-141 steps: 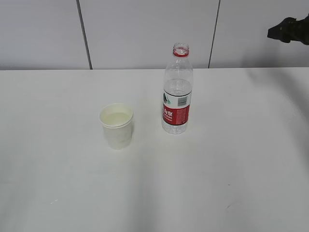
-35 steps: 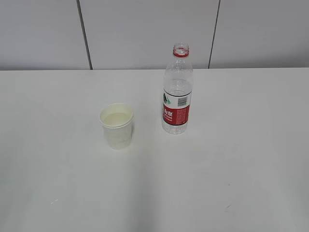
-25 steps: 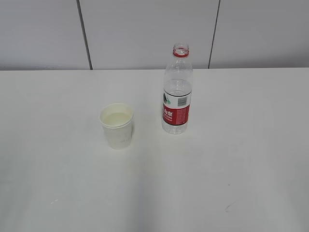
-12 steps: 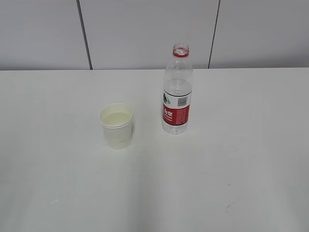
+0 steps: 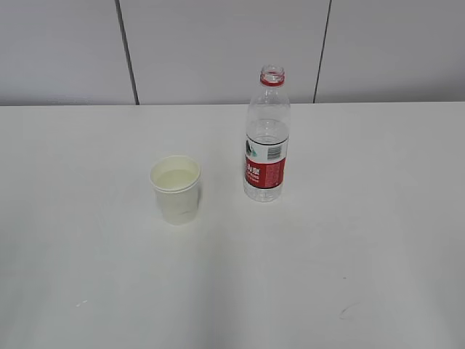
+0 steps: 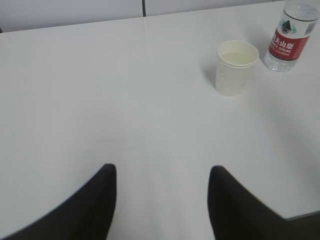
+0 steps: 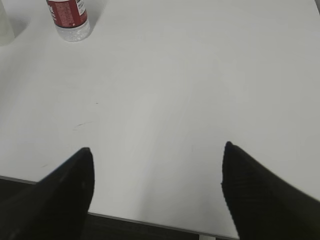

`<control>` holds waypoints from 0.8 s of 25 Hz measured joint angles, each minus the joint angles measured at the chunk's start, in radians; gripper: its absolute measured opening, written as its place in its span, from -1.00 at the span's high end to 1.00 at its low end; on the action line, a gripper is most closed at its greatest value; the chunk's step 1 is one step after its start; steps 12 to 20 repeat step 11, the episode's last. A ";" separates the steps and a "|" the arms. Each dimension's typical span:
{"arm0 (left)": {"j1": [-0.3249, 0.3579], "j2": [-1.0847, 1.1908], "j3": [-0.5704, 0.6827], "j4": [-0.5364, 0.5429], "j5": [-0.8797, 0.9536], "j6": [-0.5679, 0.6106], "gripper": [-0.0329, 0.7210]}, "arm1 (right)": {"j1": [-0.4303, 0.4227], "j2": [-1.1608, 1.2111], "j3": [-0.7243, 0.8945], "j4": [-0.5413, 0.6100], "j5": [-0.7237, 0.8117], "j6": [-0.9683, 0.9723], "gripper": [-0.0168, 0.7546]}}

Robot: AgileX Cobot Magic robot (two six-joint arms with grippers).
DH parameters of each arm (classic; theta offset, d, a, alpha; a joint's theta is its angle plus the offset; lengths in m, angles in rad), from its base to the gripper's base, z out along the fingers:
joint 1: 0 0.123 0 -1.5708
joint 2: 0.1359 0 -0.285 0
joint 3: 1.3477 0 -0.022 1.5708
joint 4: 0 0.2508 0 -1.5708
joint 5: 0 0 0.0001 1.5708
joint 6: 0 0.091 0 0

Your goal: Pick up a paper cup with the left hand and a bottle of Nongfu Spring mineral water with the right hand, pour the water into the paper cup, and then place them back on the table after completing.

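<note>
1. The paper cup (image 5: 175, 188) stands upright on the white table (image 5: 363, 254), a little left of the middle, with pale liquid already showing inside it.
2. Just to its right and slightly farther back stands the Nongfu Spring bottle (image 5: 267, 138), uncapped, red neck ring and red label, the water (image 5: 266, 132) reaching a little above the label. Cup and bottle are near each other but not touching.
3. From the side camera neither arm is in sight; only the wrist cameras show the claws.
4. The left hand (image 6: 162, 200) hangs well above the near part of the table, its two black fingers spread with nothing between them, the cup well ahead and to the right of it.
5. The right hand (image 7: 157, 192) sits by the near table edge, fingers set wide and empty, the bottle far off at the upper left of its view.
6. To my eye the pouring looks done and both things are set back down.
7. What could still go wrong: the bottle is open and tall, so a passing arm clipping it would tip it and flood the table; the light cup would slide or spill from a similar nudge.
</note>
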 joint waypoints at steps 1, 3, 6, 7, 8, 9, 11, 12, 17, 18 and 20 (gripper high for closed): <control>0.000 0.000 0.000 0.000 0.000 0.000 -0.08 | 0.000 0.000 0.000 0.000 0.000 0.000 -0.57; 0.000 0.000 0.000 0.000 0.000 0.000 -0.08 | 0.000 0.000 0.000 0.000 0.000 0.000 -0.57; 0.000 0.000 0.000 0.000 0.000 0.000 -0.08 | 0.000 0.000 0.000 0.001 -0.002 0.000 -0.57; 0.000 0.000 0.000 0.000 0.000 0.000 -0.08 | 0.000 0.000 0.000 0.001 -0.002 0.000 -0.57; 0.000 0.000 0.000 0.000 0.000 0.000 -0.08 | 0.000 0.000 0.000 0.001 -0.002 0.000 -0.57; 0.000 0.000 0.000 0.000 0.000 0.000 -0.08 | 0.000 0.000 0.000 0.001 -0.002 0.000 -0.57; 0.000 0.000 0.000 0.000 0.000 0.000 -0.08 | 0.000 0.000 0.000 0.001 -0.002 0.000 -0.57; 0.000 0.000 0.000 0.000 0.000 0.000 -0.08 | 0.000 0.000 0.000 0.001 -0.002 0.000 -0.57; 0.000 0.000 0.000 0.000 0.000 0.000 -0.08 | 0.000 0.000 0.000 0.001 -0.002 0.000 -0.57; 0.000 0.000 0.000 0.000 0.000 0.000 -0.08 | 0.000 0.000 0.000 0.001 -0.002 0.000 -0.57; 0.000 0.000 0.000 0.000 0.000 0.000 -0.08 | 0.000 0.000 0.000 0.001 -0.002 0.000 -0.57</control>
